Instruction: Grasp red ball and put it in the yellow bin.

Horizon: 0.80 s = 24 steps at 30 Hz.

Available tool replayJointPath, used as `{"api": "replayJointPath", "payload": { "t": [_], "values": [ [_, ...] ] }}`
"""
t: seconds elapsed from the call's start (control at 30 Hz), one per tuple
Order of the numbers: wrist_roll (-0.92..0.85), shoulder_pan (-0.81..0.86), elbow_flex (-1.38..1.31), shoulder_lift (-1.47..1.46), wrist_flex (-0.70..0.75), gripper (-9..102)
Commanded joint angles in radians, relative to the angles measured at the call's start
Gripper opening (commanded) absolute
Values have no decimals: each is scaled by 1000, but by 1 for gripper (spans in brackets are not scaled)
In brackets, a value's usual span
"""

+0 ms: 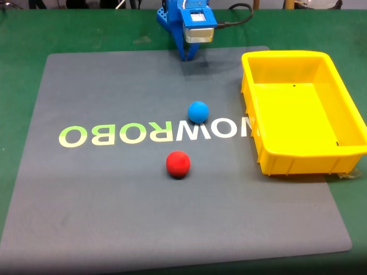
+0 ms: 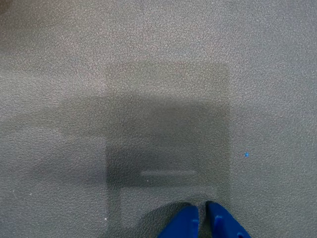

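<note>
Red ball (image 1: 178, 164) sits nearest the fixed camera on the grey mat (image 1: 103, 195), blue ball (image 1: 198, 111) just behind it; farther back hangs the gripper (image 1: 188, 57), tips together (nothing held). Yellow bin (image 1: 250, 109) stands right.

Arm (image 1: 186, 23) cut off above; tool (image 2: 203, 220) cropped below.

red ball (image 1: 178, 164), yellow bin (image 1: 269, 160), blue ball (image 1: 198, 111)
</note>
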Motion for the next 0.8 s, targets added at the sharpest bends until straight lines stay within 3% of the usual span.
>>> {"api": "replayJointPath", "payload": {
  "t": [0.0, 0.67, 0.7, 0.77],
  "values": [
    [21, -15, 31, 12, 9, 0],
    [18, -15, 31, 12, 2, 0],
    [29, -15, 31, 12, -8, 2],
    [77, -15, 31, 11, -37, 16]
  ]
}}
